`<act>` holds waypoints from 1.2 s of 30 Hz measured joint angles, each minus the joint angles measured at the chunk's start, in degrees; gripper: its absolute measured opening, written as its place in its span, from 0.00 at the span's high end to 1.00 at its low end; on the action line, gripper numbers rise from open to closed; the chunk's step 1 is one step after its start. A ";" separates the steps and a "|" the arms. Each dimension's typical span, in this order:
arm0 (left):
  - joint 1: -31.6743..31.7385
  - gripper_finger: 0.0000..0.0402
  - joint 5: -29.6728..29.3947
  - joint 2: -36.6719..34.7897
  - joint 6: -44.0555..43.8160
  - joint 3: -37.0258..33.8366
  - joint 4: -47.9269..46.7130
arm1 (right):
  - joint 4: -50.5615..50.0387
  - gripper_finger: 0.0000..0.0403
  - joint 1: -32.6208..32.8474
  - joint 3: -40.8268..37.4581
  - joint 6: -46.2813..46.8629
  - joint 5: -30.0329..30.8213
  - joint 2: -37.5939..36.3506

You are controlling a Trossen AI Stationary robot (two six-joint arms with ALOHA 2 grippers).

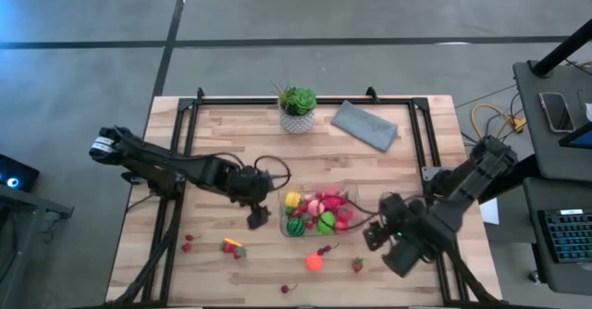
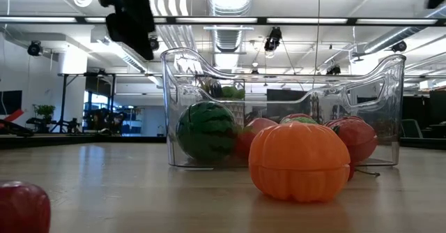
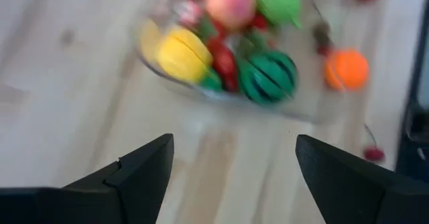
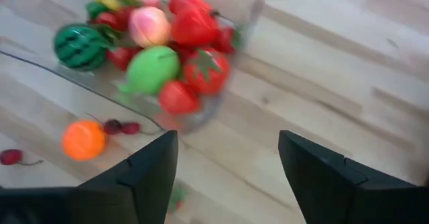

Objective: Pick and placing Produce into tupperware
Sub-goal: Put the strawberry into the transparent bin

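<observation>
The clear tupperware (image 1: 283, 207) stands at the table's middle and holds several toy fruits: a striped melon (image 2: 206, 130), a yellow piece (image 3: 179, 53), a pink one (image 4: 149, 25), a green one (image 4: 153, 70) and red ones. An orange toy fruit (image 1: 314, 262) lies on the table just in front of it. Other loose produce lies near the front edge: red cherries (image 1: 190, 242), a yellow-red piece (image 1: 233, 248), a strawberry (image 1: 357, 265). My left gripper (image 3: 234, 143) hovers open left of the tupperware. My right gripper (image 4: 228, 140) hovers open to its right. Neither holds anything.
A potted plant (image 1: 297, 108) and a folded grey cloth (image 1: 365, 125) sit at the table's far side. Black frame rails (image 1: 185, 129) run along the left and right edges. A cherry pair (image 4: 122, 127) lies beside the orange fruit, and one more cherry (image 1: 289, 289) at the front edge.
</observation>
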 joint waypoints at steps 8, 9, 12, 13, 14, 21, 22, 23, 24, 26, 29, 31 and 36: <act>-14.91 0.26 -2.98 0.52 -4.97 -1.87 -8.67 | -1.50 0.40 5.73 -3.76 11.66 0.06 0.00; -16.77 0.26 -2.84 0.52 -7.36 -2.90 -8.80 | -1.52 0.39 5.82 -4.17 11.87 -0.04 0.00; -21.49 0.26 -1.59 0.60 -13.72 -5.46 -6.41 | -1.60 0.39 5.77 -5.13 9.86 -1.71 0.00; -23.08 0.26 -1.58 0.74 -14.58 -6.28 -4.82 | -1.52 0.39 5.60 -5.37 8.51 -2.24 0.00; -24.55 0.26 -1.47 0.79 -14.96 -7.10 -2.51 | -1.47 0.39 5.56 -5.61 7.46 -2.34 0.00; -31.78 0.26 -1.53 4.54 -13.52 -9.50 11.34 | -1.52 0.40 5.23 -7.32 4.33 -2.80 -0.18; -32.35 0.26 -1.49 5.42 -13.48 -9.49 11.52 | -1.52 0.40 5.23 -7.53 4.33 -2.82 -0.20; -32.74 0.26 -1.56 6.41 -13.48 -9.49 11.14 | -1.51 0.40 5.23 -7.71 4.33 -2.82 -0.24; -32.94 0.26 -1.76 7.45 -13.49 -9.51 10.81 | -1.47 0.40 5.23 -7.84 4.33 -2.84 -0.24; -32.99 0.26 -2.31 9.21 -13.71 -9.53 10.40 | -1.50 0.39 5.23 -8.20 4.33 -2.84 -0.24; -32.86 0.26 -3.43 11.10 -14.46 -9.53 10.47 | -1.50 0.39 5.23 -8.34 4.33 -2.84 -0.25; -32.77 0.26 -4.11 11.76 -17.38 -9.53 10.42 | -1.47 0.39 5.23 -8.34 4.33 -2.84 -0.26; -32.77 0.26 -4.84 11.74 -22.62 -9.46 8.24 | -1.44 0.40 5.23 -8.34 4.33 -2.84 -0.26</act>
